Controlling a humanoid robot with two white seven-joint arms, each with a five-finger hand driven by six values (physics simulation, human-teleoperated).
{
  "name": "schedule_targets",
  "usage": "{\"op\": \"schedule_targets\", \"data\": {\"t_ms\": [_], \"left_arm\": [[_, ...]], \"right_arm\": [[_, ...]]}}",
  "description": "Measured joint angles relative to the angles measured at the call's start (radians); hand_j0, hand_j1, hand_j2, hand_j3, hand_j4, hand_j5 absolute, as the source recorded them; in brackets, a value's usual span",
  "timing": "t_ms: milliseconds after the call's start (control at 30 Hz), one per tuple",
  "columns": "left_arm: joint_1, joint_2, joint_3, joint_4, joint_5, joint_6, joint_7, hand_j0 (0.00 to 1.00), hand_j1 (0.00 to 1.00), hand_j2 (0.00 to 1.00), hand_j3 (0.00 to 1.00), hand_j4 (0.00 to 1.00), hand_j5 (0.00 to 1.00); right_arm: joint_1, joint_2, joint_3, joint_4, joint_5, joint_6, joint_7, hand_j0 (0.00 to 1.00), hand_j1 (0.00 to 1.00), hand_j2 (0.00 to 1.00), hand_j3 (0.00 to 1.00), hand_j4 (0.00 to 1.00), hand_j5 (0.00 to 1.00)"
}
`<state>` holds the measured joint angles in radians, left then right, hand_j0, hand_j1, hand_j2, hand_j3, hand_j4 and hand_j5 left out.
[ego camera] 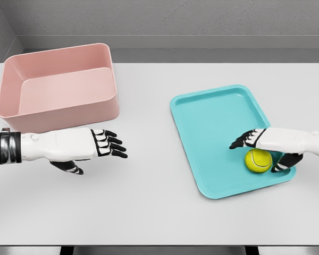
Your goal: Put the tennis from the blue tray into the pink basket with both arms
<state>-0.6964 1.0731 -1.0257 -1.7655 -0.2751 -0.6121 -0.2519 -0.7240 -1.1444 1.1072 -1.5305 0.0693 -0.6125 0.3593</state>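
Head view: the yellow-green felt tennis ball (258, 160) lies in the shallow rectangular blue plastic tray (212, 114), toward the tray's 5 o'clock corner, with the right hand (271, 144) arched over it, fingers spread and thumb low beside the ball, not closed around it. The deep rectangular pink plastic basket (61, 87) sits at 10 o'clock on the white tabletop (149, 202), well apart from the tray. The left hand (87, 146) hovers just in front of the basket's near wall, fingers extended and holding nothing; bare table lies between hand and tray.
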Motion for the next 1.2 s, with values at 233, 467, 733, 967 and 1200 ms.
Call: {"op": "schedule_targets", "data": {"t_ms": [233,467,733,967,1200], "left_arm": [[0.0,0.0,0.0,0.0,0.0,0.0,0.0,1.0,1.0,1.0,1.0,1.0,1.0],[0.0,0.0,0.0,0.0,-0.001,0.0,0.0,1.0,1.0,1.0,1.0,1.0,1.0],[-0.002,0.0,0.0,0.0,-0.001,0.0,0.0,1.0,1.0,1.0,1.0,1.0,1.0],[-0.003,0.0,0.0,0.0,-0.001,0.0,0.0,1.0,1.0,1.0,1.0,1.0,1.0],[-0.003,0.0,0.0,0.0,-0.001,0.0,0.0,1.0,1.0,1.0,1.0,1.0,1.0]], "right_arm": [[0.0,0.006,0.017,0.005,0.0,0.0,0.0,0.99,0.99,0.99,0.99,0.99,0.99],[0.0,0.013,0.022,0.011,0.002,0.0,-0.001,0.91,0.91,0.91,0.91,0.91,0.91],[0.0,0.014,0.032,0.031,0.009,0.0,-0.002,0.79,0.79,0.79,0.79,0.79,0.79],[0.0,0.017,0.033,0.04,0.011,0.0,-0.003,0.7,0.7,0.7,0.7,0.7,0.7],[-0.002,0.028,0.039,0.047,0.004,0.002,-0.006,0.59,0.59,0.59,0.59,0.59,0.59]]}}
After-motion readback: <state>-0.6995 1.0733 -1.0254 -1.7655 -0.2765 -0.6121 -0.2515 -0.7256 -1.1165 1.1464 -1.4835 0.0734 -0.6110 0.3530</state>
